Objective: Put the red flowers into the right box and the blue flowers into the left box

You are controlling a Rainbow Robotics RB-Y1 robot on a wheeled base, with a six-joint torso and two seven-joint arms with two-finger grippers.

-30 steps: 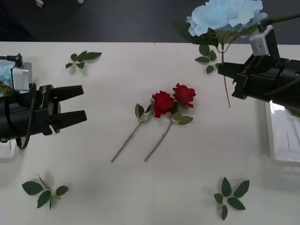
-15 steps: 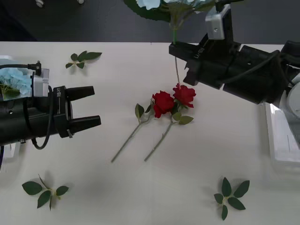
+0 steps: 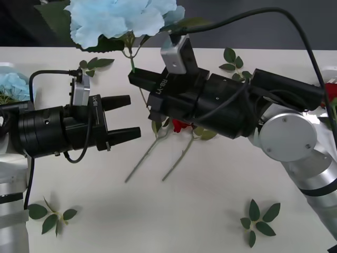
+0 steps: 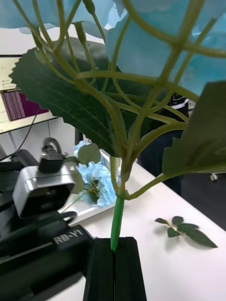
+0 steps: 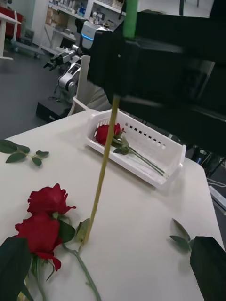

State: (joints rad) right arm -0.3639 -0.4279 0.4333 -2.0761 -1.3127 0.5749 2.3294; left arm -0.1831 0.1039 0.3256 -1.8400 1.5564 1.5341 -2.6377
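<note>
Right gripper clamps fluffy pale-blue flower stem mid-table; left gripper gaping, empty. Two deep-red roses loose at table centre, two roses in white slotted plastic box already.

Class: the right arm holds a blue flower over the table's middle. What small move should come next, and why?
Probably carry it on towards the left gripper, whose jaws stand open beside it, for a handover. The right gripper pinches the blue flower by its stem, and the left box lies beyond.

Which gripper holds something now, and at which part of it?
The right gripper holds a blue flower by its stem; the left gripper is open and holds nothing.
</note>
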